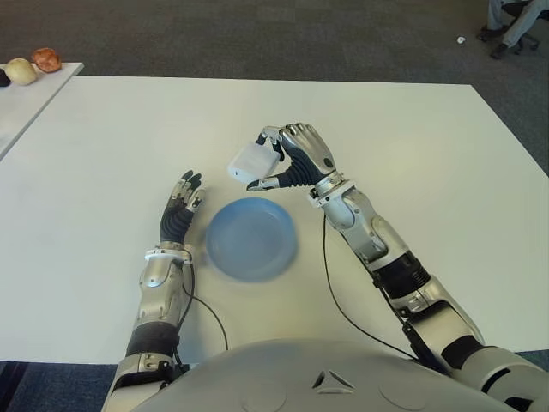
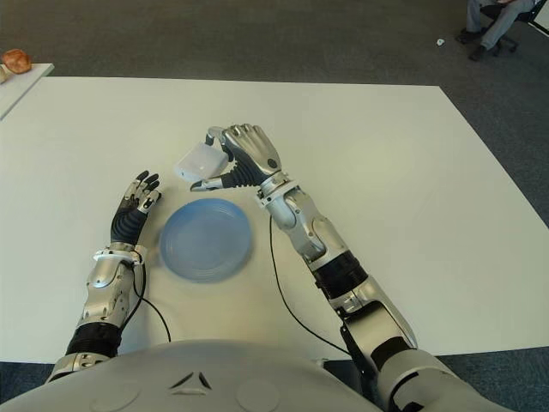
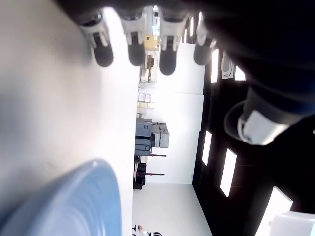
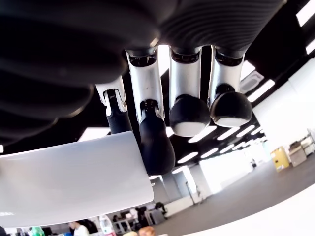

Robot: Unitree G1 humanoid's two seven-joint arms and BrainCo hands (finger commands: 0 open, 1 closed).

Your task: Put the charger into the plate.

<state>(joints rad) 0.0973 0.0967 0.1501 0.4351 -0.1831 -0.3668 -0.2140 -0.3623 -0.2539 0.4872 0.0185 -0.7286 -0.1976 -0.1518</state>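
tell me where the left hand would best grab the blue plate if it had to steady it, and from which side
Probably the rim nearest the left hand, approached from the robot's left. The blue plate is shallow and lies flat on the table, so only its raised edge offers a pinch. The right hand holds the charger just beyond the plate's far rim.

White worktop point(image 1: 412, 154), carpeted floor point(image 1: 257, 34) around it. Blue plate point(image 1: 251, 238) sits flat on it near the front edge. Second white worktop point(image 1: 26, 99) at far left carries a few small round items point(image 1: 45, 59).
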